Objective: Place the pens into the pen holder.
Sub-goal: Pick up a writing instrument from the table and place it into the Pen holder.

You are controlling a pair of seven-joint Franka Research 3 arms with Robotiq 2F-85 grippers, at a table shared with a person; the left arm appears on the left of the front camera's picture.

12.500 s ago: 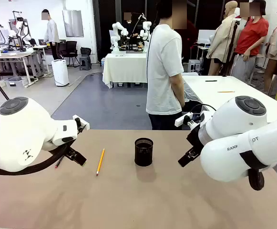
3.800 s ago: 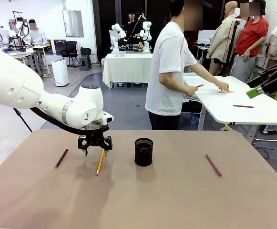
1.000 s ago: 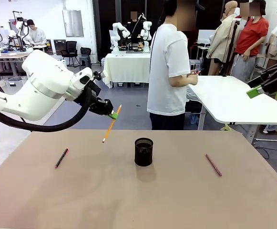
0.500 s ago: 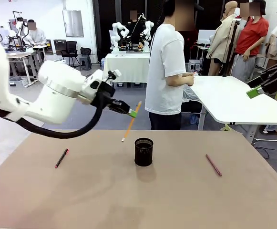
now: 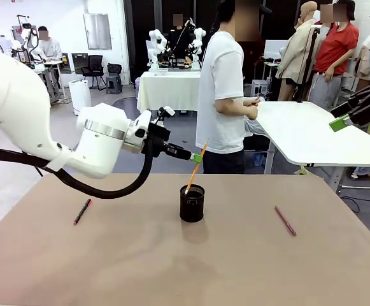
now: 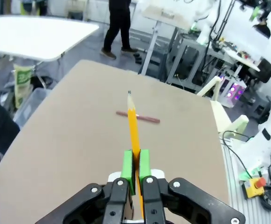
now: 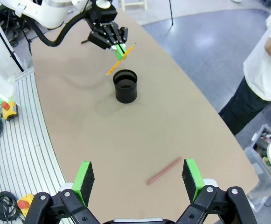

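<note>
While the left fingers (image 6: 128, 165) pinched the yellow pen (image 5: 191, 178), likely light, stiff and slippery, above its middle, eraser end slanting down just over the pen holder (image 5: 192, 205) on the worktop (image 5: 267, 268), the right fingers (image 7: 85, 179) gaped empty.

White arm (image 5: 99, 150), black claw (image 6: 135, 162), green pads (image 6: 127, 164)

One yellow-orange pen (image 5: 192, 177), black mesh pen holder (image 5: 192, 205), reddish-pink pen (image 5: 285, 220), dark pen (image 5: 82, 211) (red accents), plain tan bench (image 5: 235, 268).
</note>
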